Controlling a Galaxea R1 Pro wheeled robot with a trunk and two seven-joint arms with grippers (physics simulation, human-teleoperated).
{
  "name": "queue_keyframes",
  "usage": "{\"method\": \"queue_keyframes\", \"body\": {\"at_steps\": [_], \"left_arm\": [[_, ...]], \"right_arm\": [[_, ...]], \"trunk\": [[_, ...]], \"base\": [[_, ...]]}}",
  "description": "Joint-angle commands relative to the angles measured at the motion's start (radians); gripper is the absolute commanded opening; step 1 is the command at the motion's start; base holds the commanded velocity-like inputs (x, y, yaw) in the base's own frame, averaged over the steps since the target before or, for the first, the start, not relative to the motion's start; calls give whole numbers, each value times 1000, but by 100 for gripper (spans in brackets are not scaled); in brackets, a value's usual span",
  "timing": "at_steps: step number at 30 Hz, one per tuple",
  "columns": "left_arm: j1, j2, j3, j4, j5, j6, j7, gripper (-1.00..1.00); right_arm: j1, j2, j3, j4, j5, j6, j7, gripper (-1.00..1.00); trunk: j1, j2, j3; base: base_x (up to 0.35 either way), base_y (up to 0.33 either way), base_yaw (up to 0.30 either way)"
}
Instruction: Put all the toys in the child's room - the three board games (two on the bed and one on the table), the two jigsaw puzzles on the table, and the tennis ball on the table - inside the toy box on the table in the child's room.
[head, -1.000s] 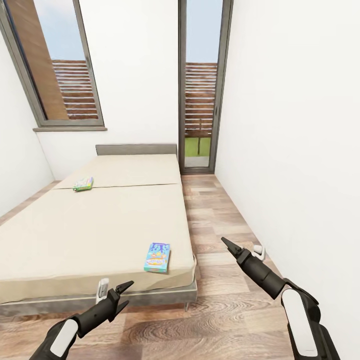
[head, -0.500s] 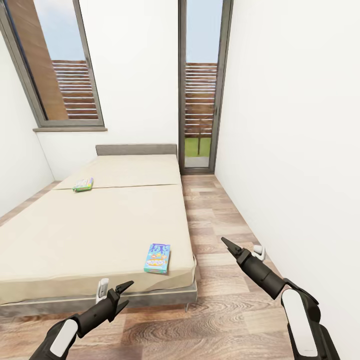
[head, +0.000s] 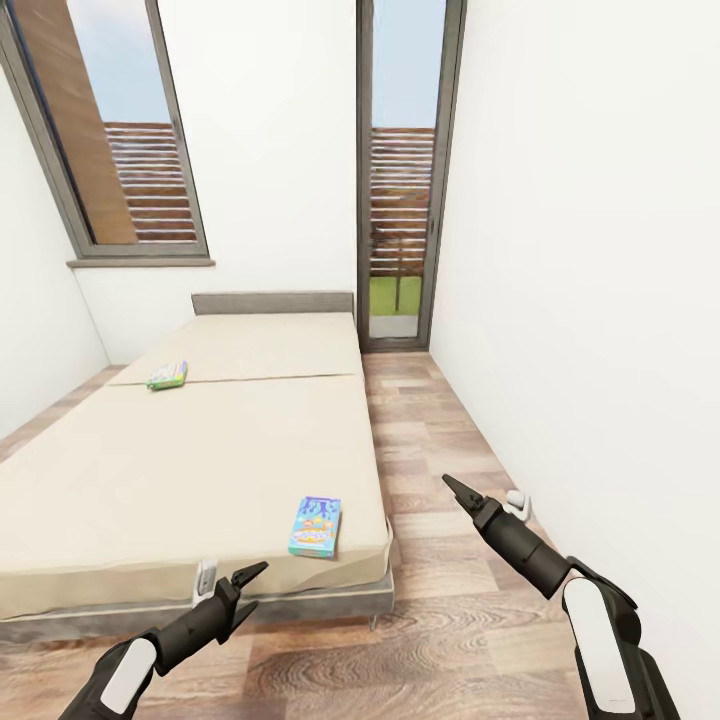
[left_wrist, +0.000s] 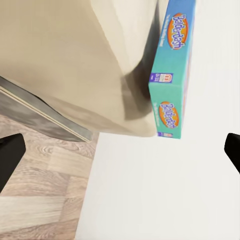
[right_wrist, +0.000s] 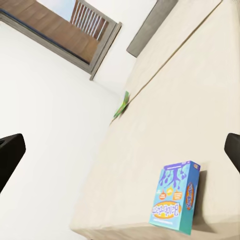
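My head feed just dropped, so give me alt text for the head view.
A beige bed holds a light blue board game near its foot corner and a green-edged one farther up. Both pincers, left and right, hang empty in the foreground.

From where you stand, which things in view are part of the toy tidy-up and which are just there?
Part of the job:
- light blue board game, near the bed's foot corner
- green-edged board game, farther up the mattress

Just there:
- window
- glass door
- wood floor

Both grippers, left and right, hold nothing.
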Motion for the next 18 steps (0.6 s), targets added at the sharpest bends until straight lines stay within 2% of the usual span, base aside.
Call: {"method": "queue_keyframes", "body": {"at_steps": [1, 15, 18], "left_arm": [[-1, 0, 2, 0, 1, 6, -2, 100], [-1, 0, 2, 1, -1, 6, -2, 100], [-1, 0, 1, 1, -4, 6, -2, 100]], "right_arm": [[-1, 1, -3, 0, -1, 7, 2, 100], [-1, 1, -3, 0, -1, 6, 2, 100], [-1, 1, -3, 0, -1, 6, 2, 100]], "trunk": [[-4, 7, 2], [-4, 7, 2], [-4, 7, 2]], "base": [[0, 0, 0], [4, -2, 0], [99, -122, 0]]}}
